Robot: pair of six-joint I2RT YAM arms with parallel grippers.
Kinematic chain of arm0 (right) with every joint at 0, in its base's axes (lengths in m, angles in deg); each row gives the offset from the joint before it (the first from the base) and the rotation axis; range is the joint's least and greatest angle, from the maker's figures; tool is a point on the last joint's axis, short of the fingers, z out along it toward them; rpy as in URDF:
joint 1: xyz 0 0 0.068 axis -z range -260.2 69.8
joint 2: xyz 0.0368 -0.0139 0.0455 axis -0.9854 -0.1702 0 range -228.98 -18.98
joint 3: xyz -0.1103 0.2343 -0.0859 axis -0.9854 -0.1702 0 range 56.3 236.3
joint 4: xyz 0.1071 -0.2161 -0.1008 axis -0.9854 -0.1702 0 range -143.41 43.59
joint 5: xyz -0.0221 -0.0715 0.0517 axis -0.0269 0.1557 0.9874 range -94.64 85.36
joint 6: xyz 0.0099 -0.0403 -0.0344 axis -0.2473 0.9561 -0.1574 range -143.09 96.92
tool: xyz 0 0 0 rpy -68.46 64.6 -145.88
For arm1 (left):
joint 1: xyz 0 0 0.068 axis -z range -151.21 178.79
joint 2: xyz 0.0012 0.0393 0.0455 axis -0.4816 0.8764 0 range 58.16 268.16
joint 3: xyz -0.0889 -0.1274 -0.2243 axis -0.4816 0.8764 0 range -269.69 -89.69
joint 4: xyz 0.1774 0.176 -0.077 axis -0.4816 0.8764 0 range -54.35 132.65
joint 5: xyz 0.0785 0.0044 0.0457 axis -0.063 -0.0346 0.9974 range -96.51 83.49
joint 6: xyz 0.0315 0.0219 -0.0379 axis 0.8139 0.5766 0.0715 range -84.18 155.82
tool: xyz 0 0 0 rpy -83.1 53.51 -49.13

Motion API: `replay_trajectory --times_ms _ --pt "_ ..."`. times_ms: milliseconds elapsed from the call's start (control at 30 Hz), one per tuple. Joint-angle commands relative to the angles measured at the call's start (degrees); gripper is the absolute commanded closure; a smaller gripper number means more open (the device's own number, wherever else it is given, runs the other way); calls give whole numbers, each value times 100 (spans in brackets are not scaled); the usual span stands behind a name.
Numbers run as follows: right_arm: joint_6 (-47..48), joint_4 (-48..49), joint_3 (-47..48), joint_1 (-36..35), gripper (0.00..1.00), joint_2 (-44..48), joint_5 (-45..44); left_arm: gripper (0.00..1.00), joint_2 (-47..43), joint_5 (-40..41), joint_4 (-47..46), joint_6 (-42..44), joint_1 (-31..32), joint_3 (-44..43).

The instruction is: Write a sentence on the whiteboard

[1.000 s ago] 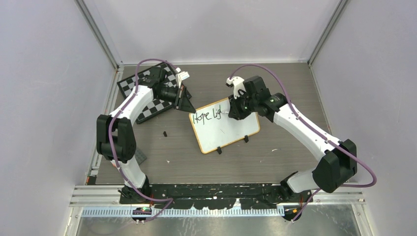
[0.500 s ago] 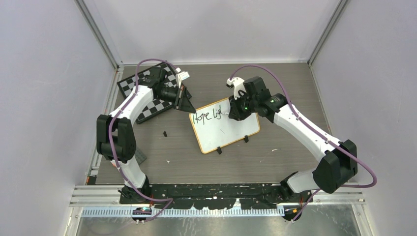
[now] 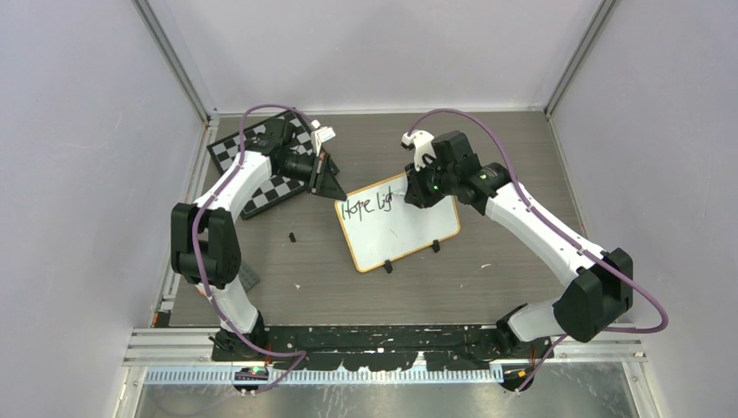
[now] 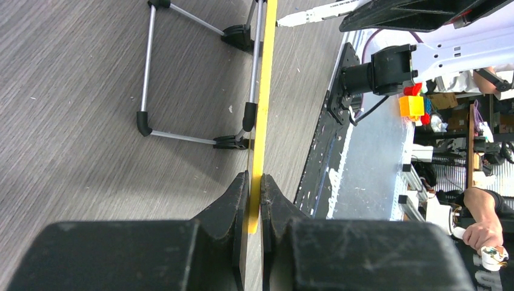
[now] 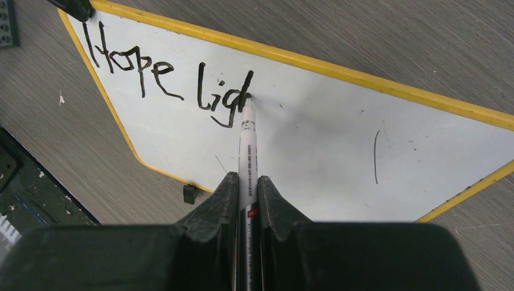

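Currently: mid-word, "Hope Lig" written, slip risk at both grips

- The whiteboard [image 3: 396, 222] is placed mid-surface between the two arms, its far-left corner just beside the chessboard [image 3: 228, 152]
- In the left wrist view it is seen edge-on, apparently propped on thin metal stand legs [image 4: 145, 73]
- The left fingers [image 4: 235, 200] are clenched on the board's yellow rim [image 4: 262, 91] at that far-left corner
- The right fingers [image 5: 221, 194] are clamped on a marker [image 5: 247, 139]. Its tip is pressed to the board partway up the stem of the unfinished "h"
- Roughly the right half of the board is unwritten, apart from one thin stray stroke [image 5: 375, 156]

What could go wrong, as judged from here:
- The board is pinned at one corner only. Pen pressure out toward the free end could pivot it or pull the rim out of the pinch, and the letters would be smeared
- If the stand legs are loaded by a downward push, they could skid on the surface [image 3: 487, 287] or fold
- The marker is gripped near its front with a long body behind. Drag on the tip could tilt or slide it between the fingers, so contact would be lost or strokes thinned
- The writing sits close to the top rim. The line could be run off the edge if it drifts upward
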Motion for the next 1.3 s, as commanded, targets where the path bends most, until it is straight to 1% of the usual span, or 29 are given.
replay_trajectory --times_ms 0,500,667,1033,1267 --pt "59 200 153 15 100 47 -201 100 180 333 98 165 144 -26" --pt "11 183 -330 54 100 243 -85 100 197 331 99 137 146 -44" --pt "2 169 -361 47 100 305 -64 100 198 324 80 138 146 -40" --pt "28 -110 287 68 100 340 83 100 212 324 91 137 163 -80" --pt "69 -52 373 67 100 201 42 100 207 333 179 207 172 -107"
